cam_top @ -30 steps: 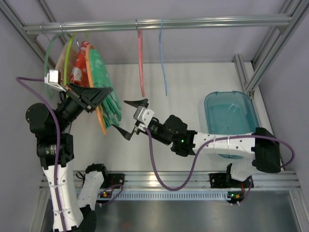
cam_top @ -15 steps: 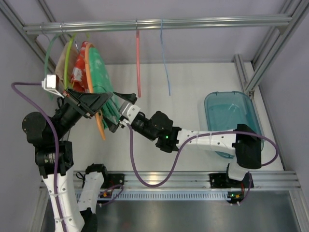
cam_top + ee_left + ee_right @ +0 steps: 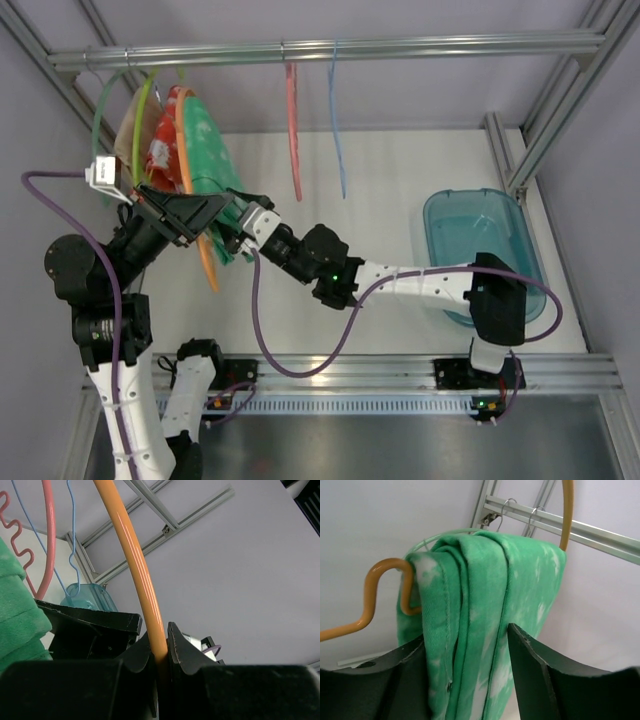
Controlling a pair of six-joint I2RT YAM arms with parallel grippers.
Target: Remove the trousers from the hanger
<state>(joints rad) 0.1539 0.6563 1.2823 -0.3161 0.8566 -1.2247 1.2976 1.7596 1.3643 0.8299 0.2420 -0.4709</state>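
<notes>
Trousers [image 3: 485, 605] hang far left, folded over hanger [image 3: 135, 565]: soft, light, limp. Left gripper [image 3: 160, 652] clamps hanger rod. Right gripper [image 3: 467, 635] straddles fold; pinched or not, you cannot tell. Take thick doubled fold low.

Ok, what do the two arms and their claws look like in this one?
The left arm and right arm both have white link shells and black joints. A purple cable trails along each. The left claw and right claw are black, with wedge-shaped fingers. A small green light glows near the right wrist.
</notes>
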